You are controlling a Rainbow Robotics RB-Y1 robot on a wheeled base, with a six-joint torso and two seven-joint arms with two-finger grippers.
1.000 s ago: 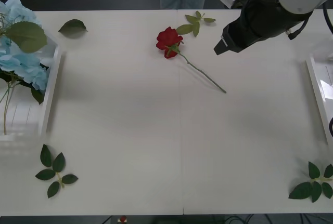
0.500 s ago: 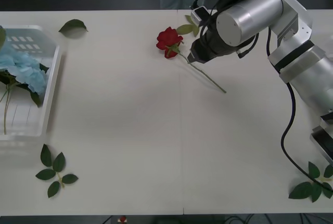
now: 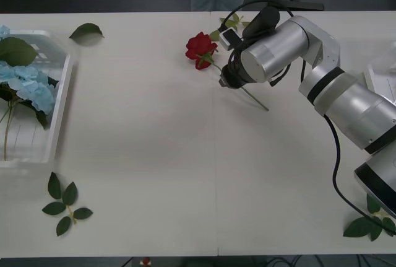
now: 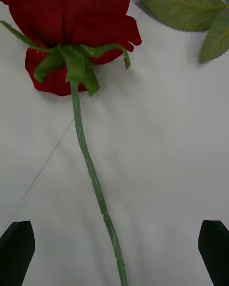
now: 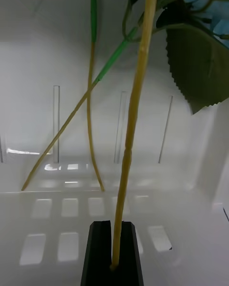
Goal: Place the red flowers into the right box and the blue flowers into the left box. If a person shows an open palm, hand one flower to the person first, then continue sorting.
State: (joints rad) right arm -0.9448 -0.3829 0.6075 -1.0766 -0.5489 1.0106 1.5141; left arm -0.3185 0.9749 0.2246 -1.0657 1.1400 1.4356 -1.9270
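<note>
You see the deep-red artificial rose lying flat, stem toward 4 o'clock; pale-blue hydrangea clusters lie in the translucent white tray.

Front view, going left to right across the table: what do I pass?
Blue flowers in the left box → loose leaf → red rose → right gripper over its stem → right box.

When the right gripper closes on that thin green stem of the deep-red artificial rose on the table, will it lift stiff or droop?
The deep-red artificial rose probably lifts light. Its thin green stem already bends as it lies, so it may flex. The bloom is wide against the stem, so that end likely droops and swings. The open right gripper straddles the stem below the bloom, so the droop could be modest.
</note>
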